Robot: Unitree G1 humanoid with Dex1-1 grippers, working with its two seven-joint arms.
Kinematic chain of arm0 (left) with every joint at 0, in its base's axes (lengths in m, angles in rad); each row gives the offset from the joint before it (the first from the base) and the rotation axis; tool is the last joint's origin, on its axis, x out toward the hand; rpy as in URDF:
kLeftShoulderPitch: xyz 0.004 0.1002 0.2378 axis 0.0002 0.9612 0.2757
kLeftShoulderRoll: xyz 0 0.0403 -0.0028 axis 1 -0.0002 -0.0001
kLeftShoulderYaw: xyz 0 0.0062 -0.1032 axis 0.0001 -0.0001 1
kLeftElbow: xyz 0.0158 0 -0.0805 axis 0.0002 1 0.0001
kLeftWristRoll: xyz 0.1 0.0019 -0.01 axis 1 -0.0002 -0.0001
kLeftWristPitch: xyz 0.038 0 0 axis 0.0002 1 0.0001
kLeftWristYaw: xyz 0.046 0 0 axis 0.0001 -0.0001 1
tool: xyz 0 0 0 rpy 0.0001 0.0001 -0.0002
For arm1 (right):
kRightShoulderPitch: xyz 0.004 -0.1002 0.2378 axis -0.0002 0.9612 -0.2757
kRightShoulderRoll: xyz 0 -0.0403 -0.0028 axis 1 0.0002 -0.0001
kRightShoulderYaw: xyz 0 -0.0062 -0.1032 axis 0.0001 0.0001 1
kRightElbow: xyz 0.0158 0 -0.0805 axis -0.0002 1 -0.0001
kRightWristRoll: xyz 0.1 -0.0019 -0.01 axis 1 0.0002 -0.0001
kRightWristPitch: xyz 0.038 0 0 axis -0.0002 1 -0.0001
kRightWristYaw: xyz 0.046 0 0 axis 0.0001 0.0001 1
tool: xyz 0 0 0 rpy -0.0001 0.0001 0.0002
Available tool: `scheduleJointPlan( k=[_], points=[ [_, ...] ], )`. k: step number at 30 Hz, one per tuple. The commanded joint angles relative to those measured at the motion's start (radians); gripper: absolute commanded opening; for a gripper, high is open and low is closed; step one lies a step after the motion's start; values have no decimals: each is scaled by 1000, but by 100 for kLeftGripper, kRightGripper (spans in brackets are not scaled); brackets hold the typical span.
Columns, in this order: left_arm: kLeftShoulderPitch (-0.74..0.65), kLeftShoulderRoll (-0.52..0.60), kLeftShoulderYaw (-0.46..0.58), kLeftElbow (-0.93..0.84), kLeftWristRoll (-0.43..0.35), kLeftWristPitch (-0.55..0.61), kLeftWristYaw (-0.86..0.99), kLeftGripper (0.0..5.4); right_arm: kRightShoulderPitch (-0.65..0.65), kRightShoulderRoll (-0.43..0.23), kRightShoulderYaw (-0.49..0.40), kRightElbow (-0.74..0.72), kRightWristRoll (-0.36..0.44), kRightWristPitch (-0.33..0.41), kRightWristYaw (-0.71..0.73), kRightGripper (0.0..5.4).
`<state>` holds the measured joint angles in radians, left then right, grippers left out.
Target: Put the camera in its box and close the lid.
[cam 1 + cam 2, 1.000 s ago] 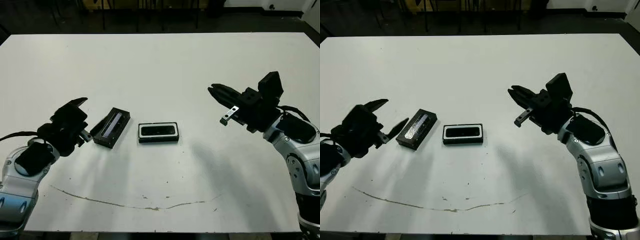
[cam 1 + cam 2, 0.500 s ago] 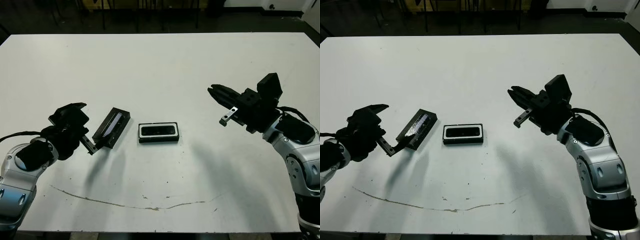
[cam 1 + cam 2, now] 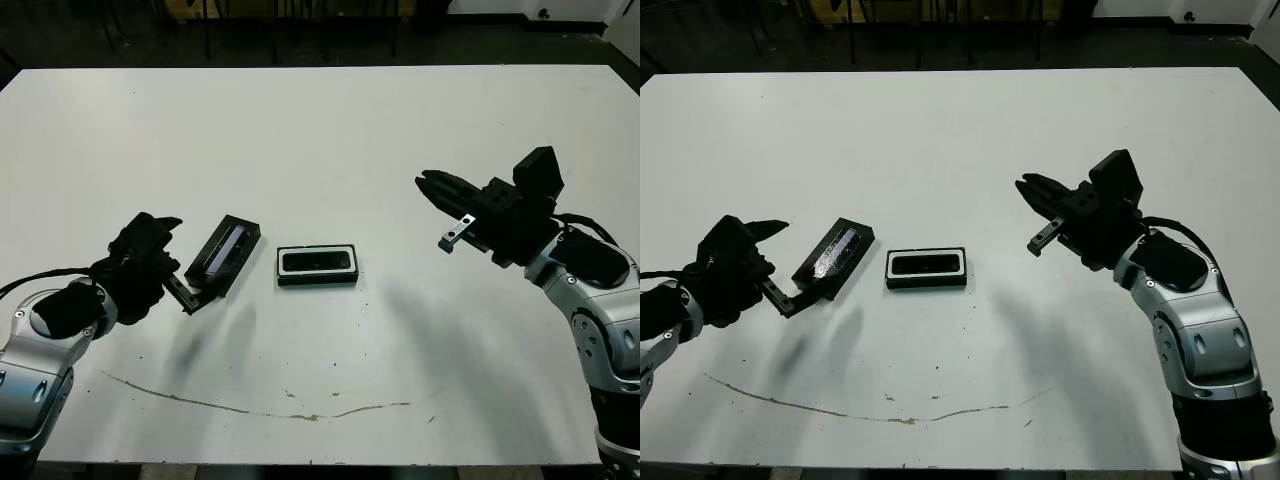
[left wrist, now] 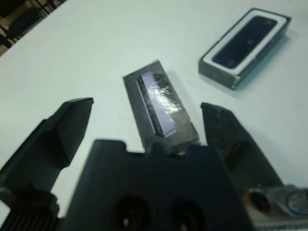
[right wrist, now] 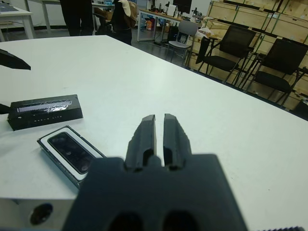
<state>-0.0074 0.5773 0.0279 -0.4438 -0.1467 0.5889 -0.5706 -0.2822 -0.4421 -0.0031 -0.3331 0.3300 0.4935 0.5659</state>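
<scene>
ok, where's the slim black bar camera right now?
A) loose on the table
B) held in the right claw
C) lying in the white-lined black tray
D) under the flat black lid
C: the slim black bar camera lies inside the white-lined black tray, apart from the flat black lid with the glossy panel and from both claws.

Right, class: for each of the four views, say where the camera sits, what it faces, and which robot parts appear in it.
Left eye, right eye: on the head, looking down at the table; both arms show.
Left wrist: on the left arm, facing the lid between the open left pincer fingers.
Right wrist: on the right arm, along the shut right pincer.
All share the lid and the box holding the camera.
</scene>
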Motion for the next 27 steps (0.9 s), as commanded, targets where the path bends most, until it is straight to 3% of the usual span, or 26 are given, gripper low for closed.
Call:
scheduleJointPlan(
  k=[1, 5, 13, 27],
  points=[
    [22, -31, 13, 12, -31, 40, 21, 538, 19, -3, 5, 8, 1, 16, -1, 0],
    [40, -60, -7, -10, -21, 77, 75, 538, 20, -2, 5, 4, 1, 25, -7, 0],
    [56, -46, -125, -60, 80, 117, 148, 538, 20, -6, 3, 6, 3, 26, -3, 0],
    [45, -77, -174, -32, 93, 139, 167, 538, 19, -12, 5, 8, -4, 20, 3, 0]
  ],
)
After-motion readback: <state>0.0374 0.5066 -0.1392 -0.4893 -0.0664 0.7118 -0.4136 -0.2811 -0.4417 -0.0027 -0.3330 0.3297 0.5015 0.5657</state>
